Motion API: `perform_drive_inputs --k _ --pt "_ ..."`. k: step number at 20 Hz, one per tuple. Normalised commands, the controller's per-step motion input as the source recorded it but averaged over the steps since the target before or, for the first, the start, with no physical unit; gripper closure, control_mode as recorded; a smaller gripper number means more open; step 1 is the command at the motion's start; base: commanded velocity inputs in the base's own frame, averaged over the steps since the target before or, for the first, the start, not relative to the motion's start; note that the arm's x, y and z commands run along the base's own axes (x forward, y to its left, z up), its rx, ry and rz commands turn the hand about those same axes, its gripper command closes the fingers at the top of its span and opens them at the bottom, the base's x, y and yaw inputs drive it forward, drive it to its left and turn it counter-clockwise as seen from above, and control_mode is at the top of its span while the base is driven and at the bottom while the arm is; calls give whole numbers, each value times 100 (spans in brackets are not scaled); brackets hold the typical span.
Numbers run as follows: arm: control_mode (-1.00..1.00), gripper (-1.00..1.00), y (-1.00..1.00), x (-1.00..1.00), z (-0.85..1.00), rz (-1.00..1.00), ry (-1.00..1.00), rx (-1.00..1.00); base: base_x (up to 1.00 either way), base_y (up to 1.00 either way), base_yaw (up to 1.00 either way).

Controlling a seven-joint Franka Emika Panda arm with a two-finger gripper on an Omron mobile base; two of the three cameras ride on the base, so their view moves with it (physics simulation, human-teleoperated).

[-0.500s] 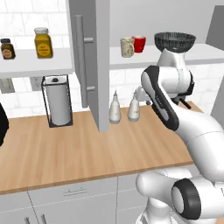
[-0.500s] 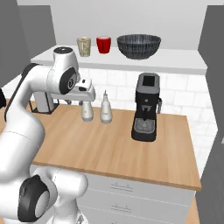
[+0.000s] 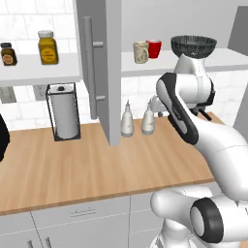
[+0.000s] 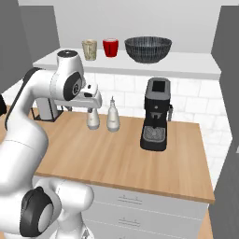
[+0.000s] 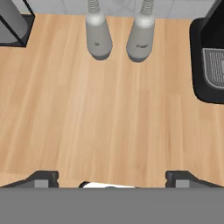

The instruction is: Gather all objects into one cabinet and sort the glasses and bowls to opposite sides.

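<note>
A beige patterned mug [image 4: 89, 49], a plain red cup [image 4: 110, 47] and a wide dark bowl [image 4: 148, 49] stand in a row on the pale shelf [image 4: 186, 67] of the open grey cabinet. From the left base they show as mug [image 3: 141, 52], cup [image 3: 154, 48] and bowl [image 3: 193, 47]. The orange-red handled mug is out of view. My gripper [image 5: 111, 179] is open with nothing between its widely spread fingertips [image 5: 43, 178], and it looks down on the wooden counter. The hand [image 4: 91, 97] hangs below the shelf, well in front of two white bottles.
The open cabinet door [image 3: 109, 68] with its bar handle [image 3: 88, 68] juts out left of the arm. Two white long-necked bottles [image 5: 98, 37] [image 5: 141, 39] and a black coffee machine [image 4: 156, 114] stand on the counter [image 4: 116, 154]. A paper-towel holder [image 3: 63, 114] and jars [image 3: 47, 47] are further left.
</note>
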Motion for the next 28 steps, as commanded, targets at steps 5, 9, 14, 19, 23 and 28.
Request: perform_drive_inputs --k 5,9,14,19,23,28 --pt "100 -100 0 0 0 0 0 0 -60 1 0" --pt "100 -100 0 0 0 0 0 0 -99 19 0" --pt "100 -100 0 0 0 0 0 0 -88 42 0" --pt "100 -100 0 0 0 0 0 0 -55 91 0" --pt "100 -100 0 0 0 0 0 0 -15 100 0" --pt "100 -100 0 0 0 0 0 0 0 100 0"
